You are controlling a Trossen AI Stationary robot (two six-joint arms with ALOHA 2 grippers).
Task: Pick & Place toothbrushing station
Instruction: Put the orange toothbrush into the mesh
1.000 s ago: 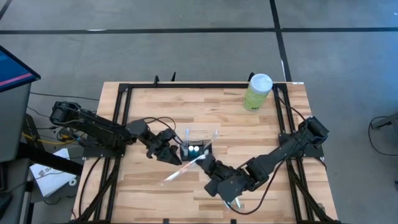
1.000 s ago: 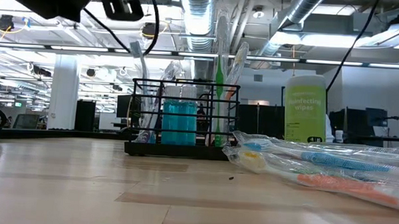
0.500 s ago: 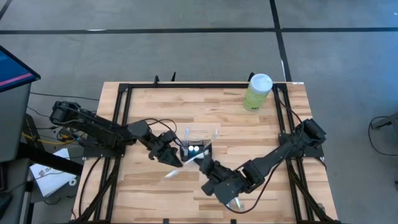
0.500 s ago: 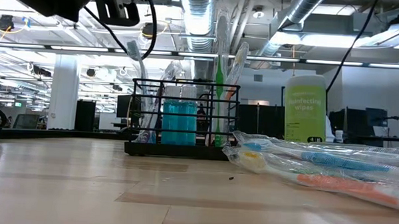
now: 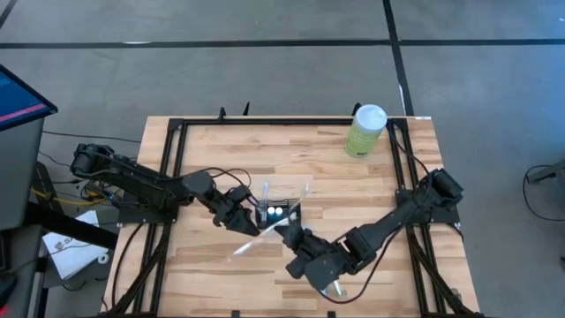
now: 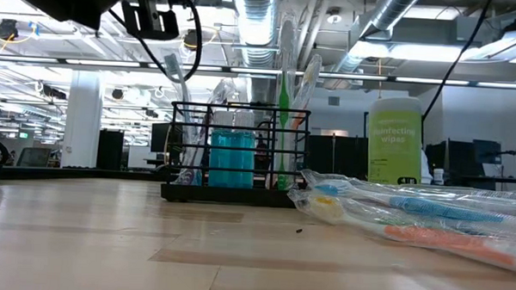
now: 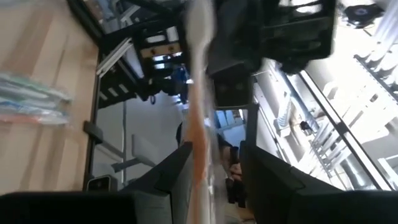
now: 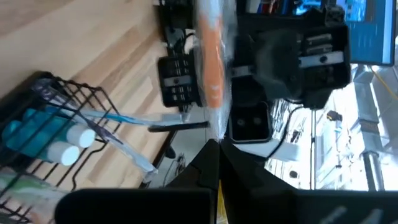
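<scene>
The black wire-mesh holder (image 5: 279, 210) stands on its base at the table's middle, with blue tubes and upright toothbrushes in it; it also shows in the low view (image 6: 236, 153) and the right wrist view (image 8: 43, 99). A wrapped orange toothbrush (image 5: 263, 235) in clear packaging spans the two grippers just in front of the holder. My left gripper (image 5: 245, 223) is partly open around the part nearer the table's left edge. My right gripper (image 5: 294, 231) is shut on its other end. My left gripper has the wrapped toothbrush (image 7: 200, 149) between its two fingers, which lie across it, some way in from the end toward the table's left. That end sticks out past the fingers, clear of the table. My right gripper pinches the pack's other end (image 8: 214, 127) between its shut fingers, coming from the table's right. The pack runs straight from its fingers to the left gripper, lifted clear of the table.
A pale-green wipes canister (image 5: 365, 130) with a white lid stands at the far right. More wrapped toothbrushes (image 6: 410, 217) lie on the table near its front edge, under the right arm (image 5: 334, 287). Black frame rails run along the table's sides.
My left gripper and my right gripper have stayed about where they were. The wrapped toothbrush stays held between them, clear of the table.
</scene>
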